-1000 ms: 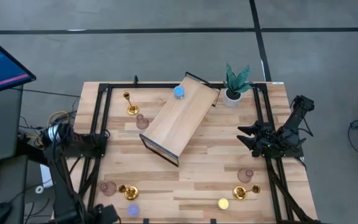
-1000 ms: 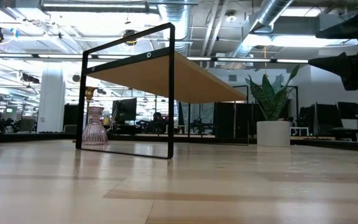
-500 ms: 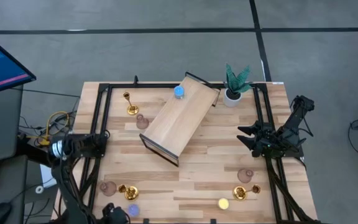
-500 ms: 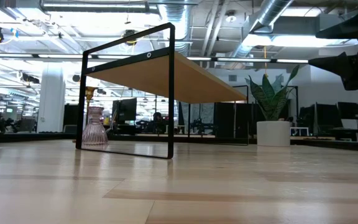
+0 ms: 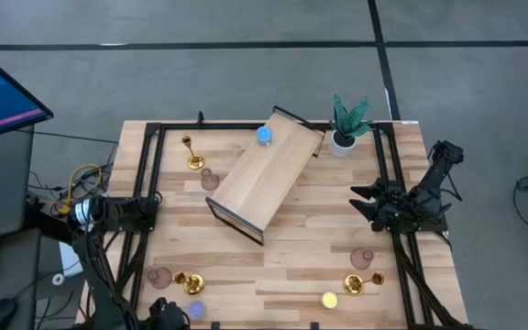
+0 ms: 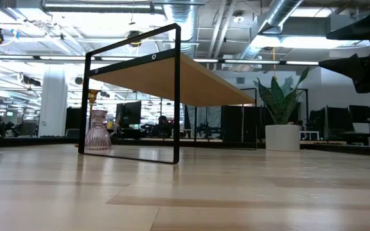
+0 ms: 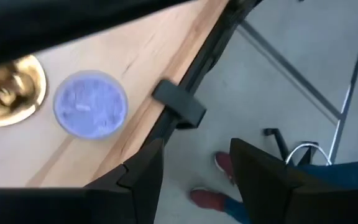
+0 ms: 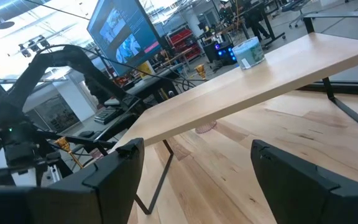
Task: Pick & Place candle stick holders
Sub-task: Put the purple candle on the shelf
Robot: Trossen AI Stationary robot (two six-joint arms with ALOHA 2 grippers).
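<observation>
The desk (image 5: 282, 266) is pale butcher-block wood in a black metal frame, and on it sits a tilted wooden shelf (image 5: 266, 174) on thin black legs, running from about 1 o'clock down toward the middle. A little round blue holder (image 5: 264, 136) stands on its upper end. Beside the shelf toward 10 o'clock are a shiny gold stemmed holder (image 5: 193, 156) and a ribbed dusty-pink bulbous one (image 5: 210, 179). At 7 o'clock lie another pink one (image 5: 160, 277), a gold one (image 5: 191, 283) and a matte violet disc (image 5: 195, 312); at 5 o'clock a pink one (image 5: 362, 258), a gold one (image 5: 356, 284) and a glossy yellow one (image 5: 329, 300).

Since a second ago the left arm has pulled its elbow in at the desk's 9 o'clock edge, with the left pincer (image 7: 191, 168) low at 7 o'clock, and its jaws have narrowed a little; they stand apart with nothing between them. The right pincer (image 5: 363, 202) hangs at 3 o'clock, unchanged, jaws spread and empty.

Only the left wrist view shows the violet disc's powdery top, a black clamp (image 7: 179, 109) on the desk edge, and a person's red shoes (image 7: 213, 186) on the floor. The low view shows the pink holder's fluted glassy skirt (image 6: 98, 131) and the white-potted plant (image 6: 281, 115)
</observation>
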